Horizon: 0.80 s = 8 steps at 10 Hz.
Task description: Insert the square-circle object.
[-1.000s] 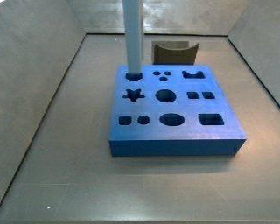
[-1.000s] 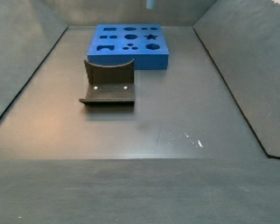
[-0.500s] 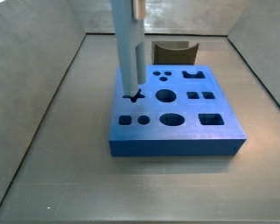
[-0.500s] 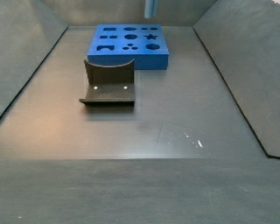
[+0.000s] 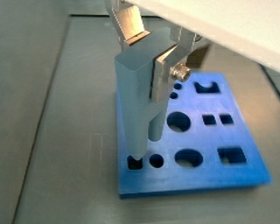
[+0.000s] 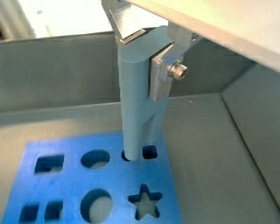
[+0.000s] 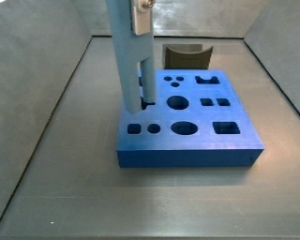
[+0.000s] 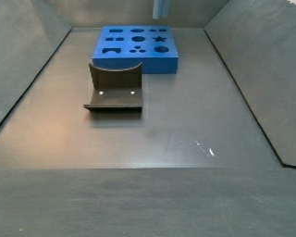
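Observation:
My gripper is shut on the top of a long light-blue bar, the square-circle object, and holds it upright. It shows in both wrist views and in a side view. The bar's lower end is in the air above the blue block, near the small square hole and round hole in the block's front left corner. The end is not inside. In the other side view only a bit of the bar shows above the block.
The fixture stands just behind the block, and in a side view it is in front of it. Grey walls enclose the floor on the sides. The block has several other holes, among them a star.
The gripper has lowered the bar a little and turned it.

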Tool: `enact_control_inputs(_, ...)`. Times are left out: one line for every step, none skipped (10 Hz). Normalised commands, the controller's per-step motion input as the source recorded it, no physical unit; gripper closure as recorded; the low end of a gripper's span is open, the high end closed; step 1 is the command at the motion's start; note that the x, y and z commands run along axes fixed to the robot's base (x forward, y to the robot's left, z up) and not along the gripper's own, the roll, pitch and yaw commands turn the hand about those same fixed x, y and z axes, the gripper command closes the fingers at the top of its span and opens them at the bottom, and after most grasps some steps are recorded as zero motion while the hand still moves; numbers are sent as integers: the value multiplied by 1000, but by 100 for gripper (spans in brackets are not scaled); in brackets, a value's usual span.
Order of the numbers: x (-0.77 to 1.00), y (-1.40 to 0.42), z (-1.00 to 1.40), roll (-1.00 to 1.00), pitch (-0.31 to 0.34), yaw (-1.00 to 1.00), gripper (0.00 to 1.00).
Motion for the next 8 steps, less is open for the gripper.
enact_control_inputs(-3,-106,-69,114,31,-986,100)
enact_control_inputs(-26,-71,-80,126,34,-997,100)
enact_control_inputs(-54,-46,-109,141,40,-1000,100)
enact_control_inputs(-63,-34,-123,147,43,-1000,100)
enact_control_inputs(-69,-26,-131,150,43,-1000,100)
enact_control_inputs(-77,-23,-149,159,47,-1000,100)
enact_control_inputs(-3,0,-249,191,34,-949,100)
enact_control_inputs(217,-89,-386,249,13,-689,100)
